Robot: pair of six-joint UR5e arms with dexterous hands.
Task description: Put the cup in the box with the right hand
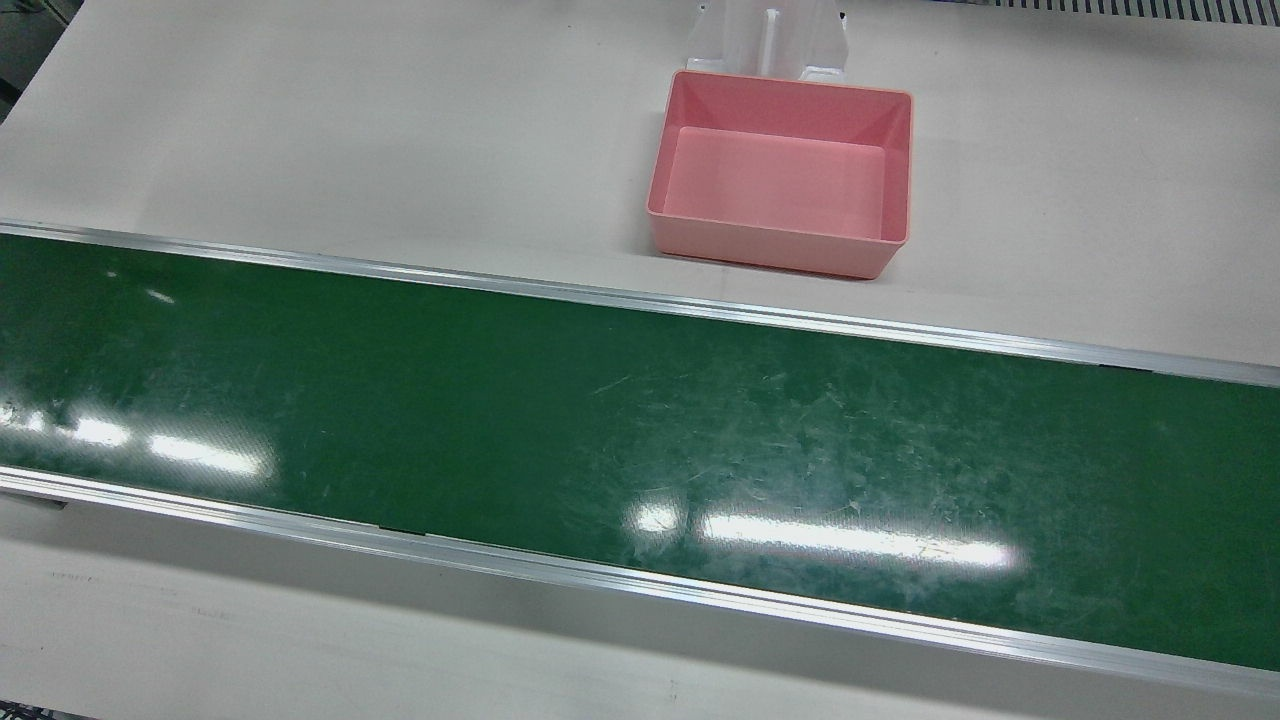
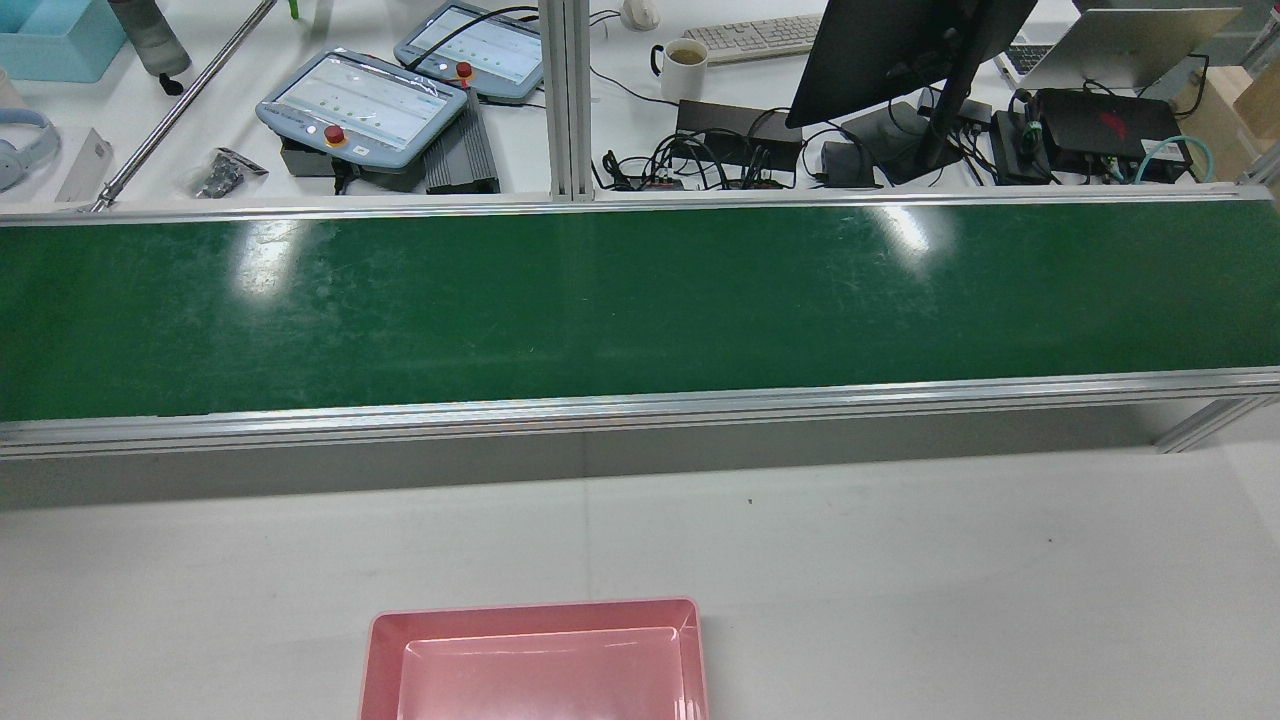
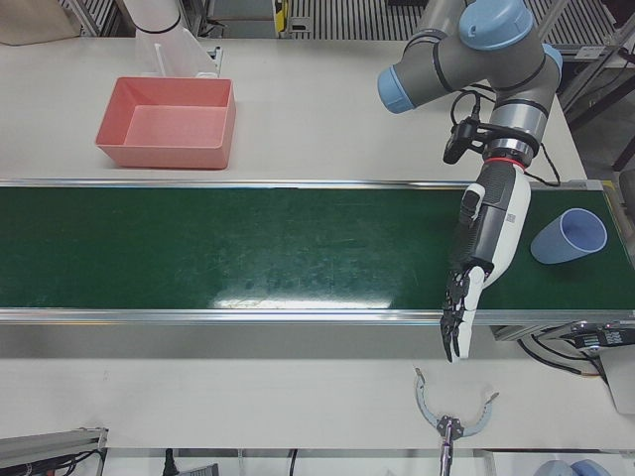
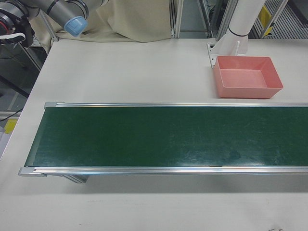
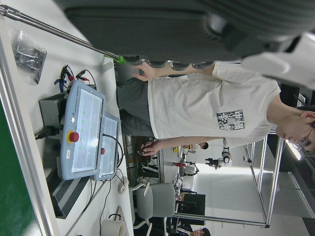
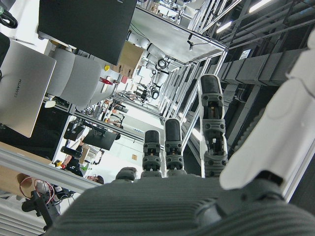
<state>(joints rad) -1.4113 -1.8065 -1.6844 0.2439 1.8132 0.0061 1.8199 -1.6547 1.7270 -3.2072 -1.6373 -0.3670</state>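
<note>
A light blue cup (image 3: pixel 569 236) stands upright at the far end of the green conveyor belt (image 3: pixel 248 238), seen only in the left-front view. My left hand (image 3: pixel 483 253) hangs open just beside it, fingers pointing nearly level over the belt's front rail, not touching it. The empty pink box (image 1: pixel 775 245) stands on the white table behind the belt; it also shows in the rear view (image 2: pixel 535 610), the left-front view (image 3: pixel 164 154) and the right-front view (image 4: pixel 248 91). My right hand (image 6: pixel 177 196) is open and empty, fingers (image 6: pixel 211 123) straight; only its arm (image 4: pixel 14 19) shows in the right-front view, far from cup and box.
A white arm pedestal (image 1: pixel 768 40) stands right behind the box. Beyond the belt a desk holds teach pendants (image 2: pixel 365 105), a mug (image 2: pixel 685 65) and a monitor (image 2: pixel 900 50). A person (image 5: pixel 206 105) stands at that desk. A metal tool (image 3: pixel 451 421) lies on the front table.
</note>
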